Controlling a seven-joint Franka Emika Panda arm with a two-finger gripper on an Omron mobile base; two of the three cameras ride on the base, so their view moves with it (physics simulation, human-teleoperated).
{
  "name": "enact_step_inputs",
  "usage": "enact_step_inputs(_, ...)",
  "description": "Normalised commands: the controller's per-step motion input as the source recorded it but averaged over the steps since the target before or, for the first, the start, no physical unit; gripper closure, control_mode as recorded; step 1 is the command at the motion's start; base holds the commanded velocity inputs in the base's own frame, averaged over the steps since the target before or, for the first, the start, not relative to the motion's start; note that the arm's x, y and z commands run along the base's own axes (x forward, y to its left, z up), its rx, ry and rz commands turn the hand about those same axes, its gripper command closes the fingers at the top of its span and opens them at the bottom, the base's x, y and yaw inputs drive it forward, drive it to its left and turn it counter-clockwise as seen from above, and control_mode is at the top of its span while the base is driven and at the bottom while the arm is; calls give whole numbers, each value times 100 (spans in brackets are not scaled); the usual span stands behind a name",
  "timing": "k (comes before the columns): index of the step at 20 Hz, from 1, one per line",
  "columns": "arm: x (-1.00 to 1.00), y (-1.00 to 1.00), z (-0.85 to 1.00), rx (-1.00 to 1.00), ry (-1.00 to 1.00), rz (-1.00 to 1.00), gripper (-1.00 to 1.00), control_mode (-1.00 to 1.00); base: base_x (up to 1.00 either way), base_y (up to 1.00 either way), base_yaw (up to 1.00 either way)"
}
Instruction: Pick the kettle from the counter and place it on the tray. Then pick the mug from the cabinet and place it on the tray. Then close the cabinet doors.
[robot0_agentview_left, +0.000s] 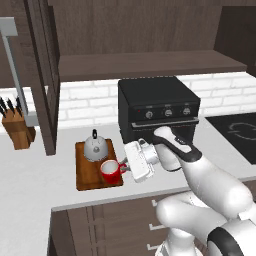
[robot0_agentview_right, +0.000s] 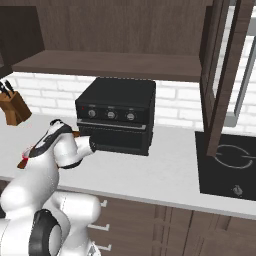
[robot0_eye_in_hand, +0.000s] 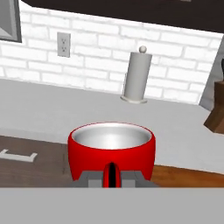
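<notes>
The red mug (robot0_agentview_left: 111, 171) is at the front right corner of the reddish-brown tray (robot0_agentview_left: 85, 176); I cannot tell whether it rests on the board or hangs just above it. My gripper (robot0_agentview_left: 124, 167) reaches in from the right and is shut on the mug's side handle. In the hand view the mug (robot0_eye_in_hand: 111, 148) sits close in front, and its handle stands between the fingertips of the gripper (robot0_eye_in_hand: 112, 179). The silver kettle (robot0_agentview_left: 95, 148) stands upright on the tray's far half, behind the mug. Above, the cabinet (robot0_agentview_left: 150, 64) has a bare shelf and its left door (robot0_agentview_left: 42, 75) is swung open.
A black oven (robot0_agentview_left: 157, 107) stands on the counter (robot0_agentview_left: 30, 175) right of the tray, with a cooktop (robot0_agentview_right: 230, 160) beyond it. The right cabinet door (robot0_agentview_right: 220, 75) also hangs open. A knife block (robot0_agentview_left: 17, 130) is at the far left, and a paper towel holder (robot0_eye_in_hand: 136, 76) by the wall.
</notes>
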Motion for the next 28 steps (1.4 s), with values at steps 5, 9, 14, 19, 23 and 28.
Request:
enact_step_inputs(5, 16, 12, -30, 2, -12, -2, 100, -100, 0, 0, 0)
enact_step_inputs(9, 22, 0, -26, 9, -9, 0, 100, -100, 0, 0, 0)
enact_step_inputs(14, 17, 0, -26, 11, -3, 0, 100, -100, 0, 0, 0)
enact_step_inputs(19, 15, 0, -29, 9, 0, 0, 100, -100, 0, 0, 0)
enact_step_inputs(23, 20, 7, -25, 5, 0, 0, 100, -100, 0, 0, 0)
enact_step_inputs(28, 23, 6, -19, 5, 0, 0, 100, -100, 0, 0, 0)
